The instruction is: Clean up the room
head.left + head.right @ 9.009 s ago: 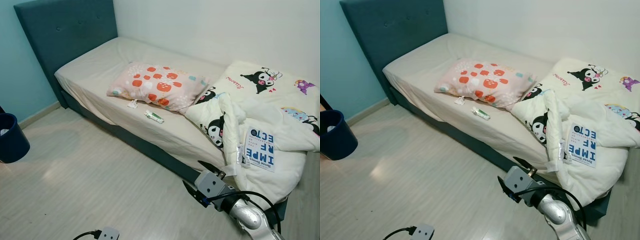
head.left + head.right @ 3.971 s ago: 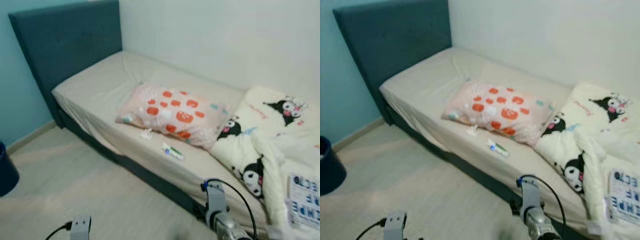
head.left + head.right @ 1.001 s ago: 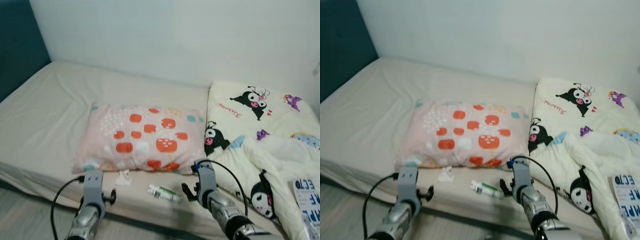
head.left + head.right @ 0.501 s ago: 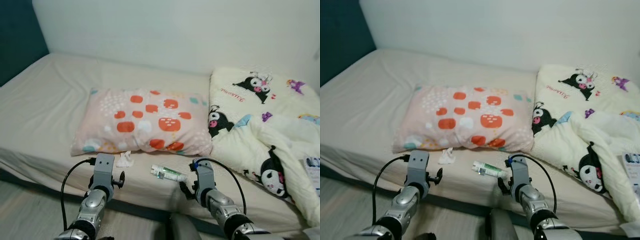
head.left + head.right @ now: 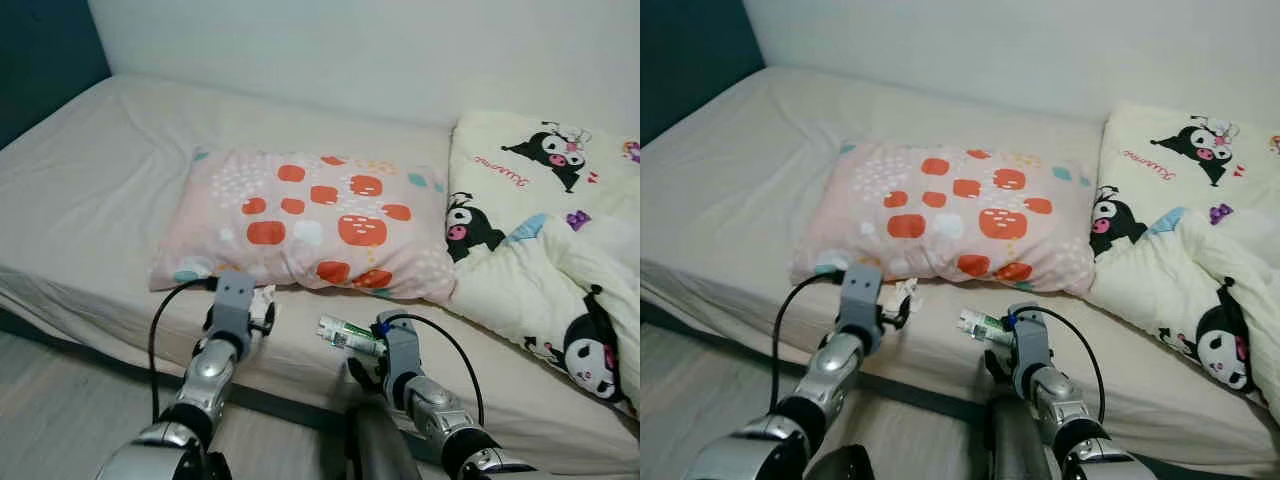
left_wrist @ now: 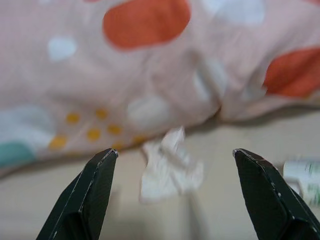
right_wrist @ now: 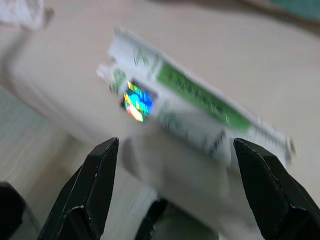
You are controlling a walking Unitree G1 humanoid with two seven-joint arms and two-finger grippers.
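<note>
Both arms have reached forward to the bed edge. The left gripper (image 6: 172,192) gapes around the tissue (image 6: 170,167), the right gripper (image 7: 172,187) around the tube (image 7: 195,107), lower centre; neither holds anything yet.

Glossy plastic tube (image 7: 190,107), crumpled paper scrap (image 6: 169,167), cloth pillow (image 5: 310,220).

The two head views look forward and down from just off the bed's (image 5: 90,190) front edge; both take in the pillow (image 5: 300,225), the quilt (image 5: 545,250) and both arms. The left wrist view looks along the left tool (image 6: 172,192), very close to a crumpled tissue (image 6: 170,167) at the pillow's front edge. The right wrist view looks along the right tool (image 7: 172,192), close on a tube (image 7: 192,115) near the bed's front edge, blurred.
</note>
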